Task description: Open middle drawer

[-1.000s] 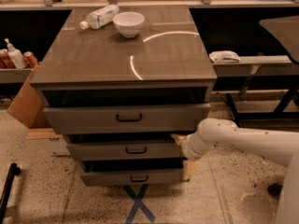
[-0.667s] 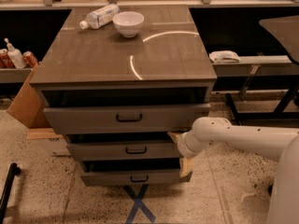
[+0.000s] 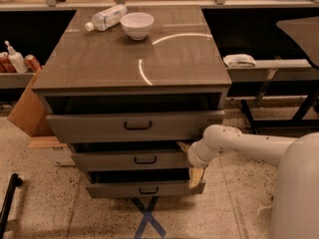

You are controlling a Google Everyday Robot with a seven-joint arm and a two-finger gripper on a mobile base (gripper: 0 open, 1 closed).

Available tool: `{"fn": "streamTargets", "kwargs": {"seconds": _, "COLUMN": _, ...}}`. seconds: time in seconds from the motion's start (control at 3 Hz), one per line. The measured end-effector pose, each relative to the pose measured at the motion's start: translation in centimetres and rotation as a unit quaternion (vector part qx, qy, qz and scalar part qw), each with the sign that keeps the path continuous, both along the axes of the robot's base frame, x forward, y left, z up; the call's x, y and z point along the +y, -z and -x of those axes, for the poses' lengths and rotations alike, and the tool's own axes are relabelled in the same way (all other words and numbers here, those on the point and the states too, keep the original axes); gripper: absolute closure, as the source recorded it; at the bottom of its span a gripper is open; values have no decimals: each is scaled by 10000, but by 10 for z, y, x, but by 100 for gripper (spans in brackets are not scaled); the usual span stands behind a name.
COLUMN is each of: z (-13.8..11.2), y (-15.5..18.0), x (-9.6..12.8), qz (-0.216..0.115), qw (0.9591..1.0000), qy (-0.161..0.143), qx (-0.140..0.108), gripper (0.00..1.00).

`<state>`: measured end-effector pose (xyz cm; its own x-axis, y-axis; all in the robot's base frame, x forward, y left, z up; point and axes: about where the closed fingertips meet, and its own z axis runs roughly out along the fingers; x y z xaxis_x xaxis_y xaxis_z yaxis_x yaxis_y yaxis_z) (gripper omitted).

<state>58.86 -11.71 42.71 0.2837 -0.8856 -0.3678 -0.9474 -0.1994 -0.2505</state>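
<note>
The gripper (image 3: 190,161) has slid leftward this last second and now sits at the right end of the middle drawer (image 3: 119,161), jaws spread and holding nothing. The drawer itself, between the top and bottom ones, hasn't budged from barely ajar, so I'd say the pull is yet to come. Its inside shows only as a dark slot, contents hidden, while the white bowl (image 3: 137,25) on the cabinet top (image 3: 124,68) looks empty.

Grey-brown middle drawer (image 3: 109,161); tan gripper (image 3: 190,162) at its right end; white arm (image 3: 249,144), bowl (image 3: 137,25); speckled floor (image 3: 50,203).
</note>
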Motion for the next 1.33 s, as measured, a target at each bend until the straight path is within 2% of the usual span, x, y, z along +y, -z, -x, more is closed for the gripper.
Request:
{"fn": "streamTargets", "kwargs": {"seconds": 0.33, "z": -4, "y": 21, "x": -5, "qz": -82, "qw": 9999, "qy": 14, "qx": 115, "gripper": 0}}
{"fn": "streamTargets", "kwargs": {"seconds": 0.67, "z": 2, "y": 28, "x": -6, "qz": -55, "qw": 9999, "qy": -1, "qx": 116, "gripper": 18}}
{"fn": "streamTargets", "kwargs": {"seconds": 1.0, "z": 16, "y": 35, "x": -6, "qz": -49, "qw": 9998, "qy": -30, "qx": 176, "gripper": 43}}
{"fn": "streamTargets", "kwargs": {"seconds": 1.33, "z": 16, "y": 28, "x": -6, "qz": -49, "qw": 9998, "qy": -31, "qx": 176, "gripper": 66}}
